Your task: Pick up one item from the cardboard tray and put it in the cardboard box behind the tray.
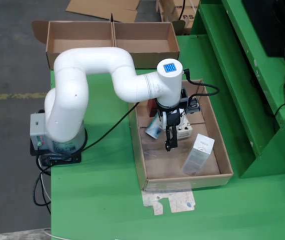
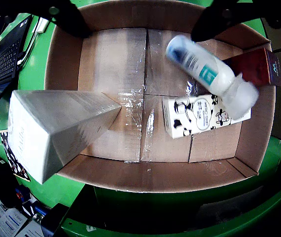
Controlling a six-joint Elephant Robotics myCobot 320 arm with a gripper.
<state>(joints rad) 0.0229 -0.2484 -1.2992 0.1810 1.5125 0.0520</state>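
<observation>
Cardboard tray [image 1: 222, 165] held white-and-blue plastic bottle [image 2: 204, 69], cow-printed white carton [image 2: 199, 116]. Hovered black hand [image 1: 170, 145] spread wide, empty, apparently mid-approach; needed lowering, then clenching round bottle.

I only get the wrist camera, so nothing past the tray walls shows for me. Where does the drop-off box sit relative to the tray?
Observer: In the fixed view, the cardboard box sits on the green table beyond the far end of the tray, up and to the left of it.
Operator: Is it one open space inside?
Observer: No, a cardboard divider down its middle splits it into two compartments side by side.
Operator: And where is the arm mounted?
Observer: The arm's base stands left of the tray in that view, at the table's left edge.
</observation>
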